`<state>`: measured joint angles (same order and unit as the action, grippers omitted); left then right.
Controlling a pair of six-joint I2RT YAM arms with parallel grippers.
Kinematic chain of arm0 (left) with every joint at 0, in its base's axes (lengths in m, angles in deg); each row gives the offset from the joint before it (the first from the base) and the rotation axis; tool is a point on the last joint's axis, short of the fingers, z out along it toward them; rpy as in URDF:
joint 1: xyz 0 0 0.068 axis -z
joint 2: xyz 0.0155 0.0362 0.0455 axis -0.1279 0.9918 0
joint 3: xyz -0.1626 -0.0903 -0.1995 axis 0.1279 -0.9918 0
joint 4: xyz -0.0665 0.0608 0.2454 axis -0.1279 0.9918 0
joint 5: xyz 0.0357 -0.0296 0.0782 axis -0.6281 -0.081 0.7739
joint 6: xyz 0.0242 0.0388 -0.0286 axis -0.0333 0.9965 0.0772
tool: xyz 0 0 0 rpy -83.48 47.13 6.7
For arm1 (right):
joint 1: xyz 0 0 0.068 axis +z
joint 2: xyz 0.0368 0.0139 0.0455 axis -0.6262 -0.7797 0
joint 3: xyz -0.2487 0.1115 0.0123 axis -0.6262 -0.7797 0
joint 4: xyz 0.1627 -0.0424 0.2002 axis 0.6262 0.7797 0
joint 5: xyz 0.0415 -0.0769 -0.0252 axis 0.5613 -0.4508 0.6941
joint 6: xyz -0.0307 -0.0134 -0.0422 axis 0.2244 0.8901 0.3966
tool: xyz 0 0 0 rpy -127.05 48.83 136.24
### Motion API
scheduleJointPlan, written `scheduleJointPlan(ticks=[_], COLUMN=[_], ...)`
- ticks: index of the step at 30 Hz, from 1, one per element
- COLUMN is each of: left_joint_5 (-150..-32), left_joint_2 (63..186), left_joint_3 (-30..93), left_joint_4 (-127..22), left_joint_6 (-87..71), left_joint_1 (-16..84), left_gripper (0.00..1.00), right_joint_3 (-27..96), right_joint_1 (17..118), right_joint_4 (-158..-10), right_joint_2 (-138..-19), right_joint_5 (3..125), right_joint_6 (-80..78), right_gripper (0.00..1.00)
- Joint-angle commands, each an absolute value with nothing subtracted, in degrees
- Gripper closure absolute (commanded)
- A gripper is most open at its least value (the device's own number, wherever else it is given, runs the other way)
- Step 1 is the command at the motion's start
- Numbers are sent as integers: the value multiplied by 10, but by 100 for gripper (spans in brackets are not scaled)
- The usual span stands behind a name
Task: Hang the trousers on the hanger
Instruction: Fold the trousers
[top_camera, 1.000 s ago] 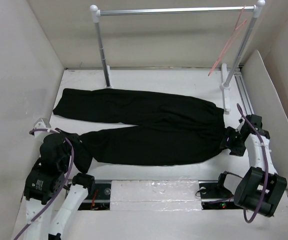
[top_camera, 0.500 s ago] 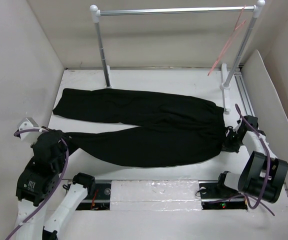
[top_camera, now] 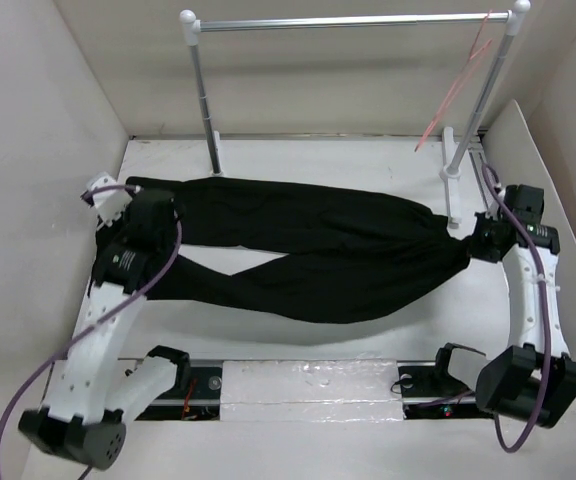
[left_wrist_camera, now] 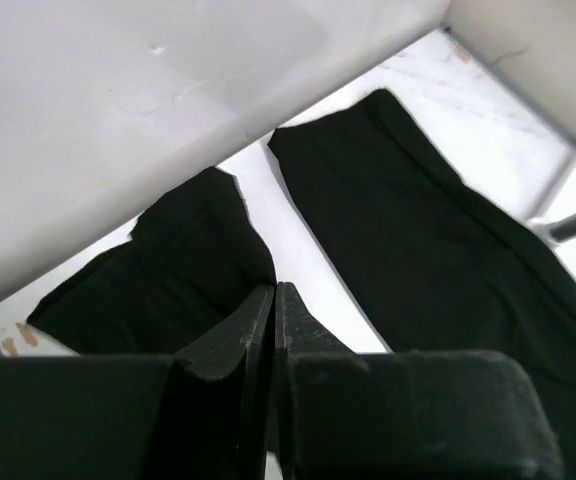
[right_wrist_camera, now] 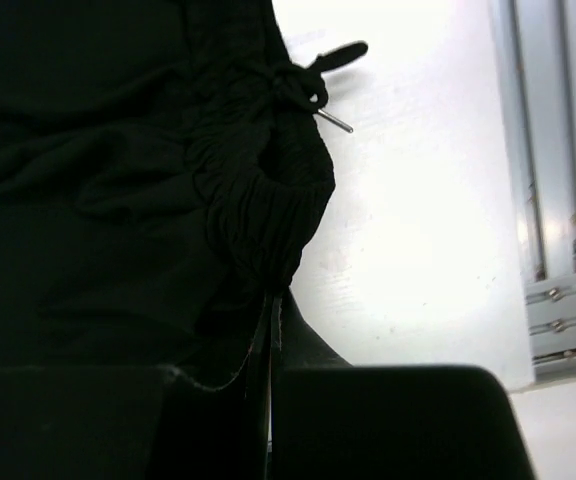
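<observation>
The right gripper (right_wrist_camera: pixel 271 310) has just clamped onto the waistband and the left gripper (left_wrist_camera: pixel 273 300) pinches a leg end, so the trousers (top_camera: pixel 308 260), stretched between them, are lifting off the table, ready for carrying to the hanger (top_camera: pixel 458 88) at the far-right corner.

Gathered trousers (right_wrist_camera: pixel 98 180) waistband in right gripper (right_wrist_camera: pixel 271 312)

Top view, set high at the 6 o'clock edge, faces the rail (top_camera: pixel 348 20) at 12 o'clock; both wrist views, close over the trousers (top_camera: pixel 308 250), share that garment with it.
</observation>
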<state>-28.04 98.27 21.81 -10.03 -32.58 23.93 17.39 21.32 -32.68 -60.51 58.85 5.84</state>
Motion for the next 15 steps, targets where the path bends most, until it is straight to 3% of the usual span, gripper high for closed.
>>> scheduleJointPlan(ticks=[1, 4, 8, 15], left_joint_5=[-312, -344, -490, -487], left_joint_2=[1018, 1083, 1192, 1340], left_joint_3=[232, 260, 325, 451], left_joint_4=[-203, -238, -257, -251], left_joint_6=[-271, -260, -254, -245], left_joint_1=[179, 137, 9, 2], left_gripper=[100, 100, 100, 100], right_joint_3=[241, 267, 328, 414], right_joint_1=[222, 222, 228, 234], right_joint_4=[-337, -379, -418, -439], right_joint_2=[-640, -683, -750, -875], right_joint_5=[582, 618, 632, 655], right_joint_6=[80, 61, 34, 31], right_gripper=[100, 100, 100, 100])
